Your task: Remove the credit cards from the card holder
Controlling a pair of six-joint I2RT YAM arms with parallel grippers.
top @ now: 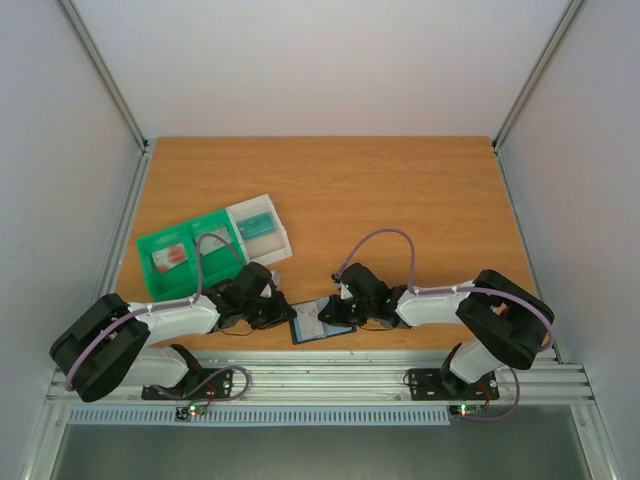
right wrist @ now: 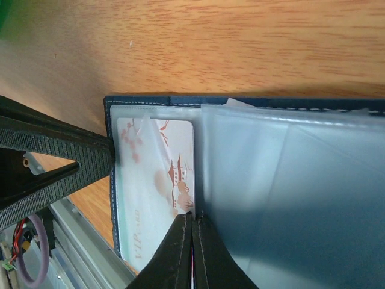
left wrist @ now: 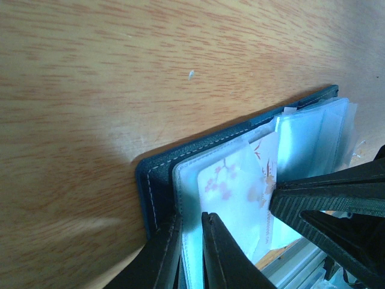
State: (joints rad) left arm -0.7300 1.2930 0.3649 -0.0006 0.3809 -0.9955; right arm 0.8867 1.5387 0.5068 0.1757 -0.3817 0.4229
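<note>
1. The left gripper (left wrist: 191, 244) is nearly closed, resting on the card holder (left wrist: 150, 180) just inside its edge.
2. The right gripper (right wrist: 192, 232) is fully closed, tips at the pale card (right wrist: 157, 174) edge; possibly pinching it, hard to tell.
3. The pale card sits in the sleeve, just ahead-left of those tips.
4. The card holder lies open on the table (top: 400, 200) between both grippers.

Two tools: the left tool (top: 283, 314) and the right tool (top: 327, 313). One tabletop (top: 400, 190). One card holder (top: 318, 327). Two bins: one green bin (top: 148, 262) and one white bin (top: 282, 238). Four cards in view: one pale card (right wrist: 157, 174) in the card holder, two whitish cards (top: 172, 258) in the green bin, one teal card (top: 255, 227) in the white bin.
</note>
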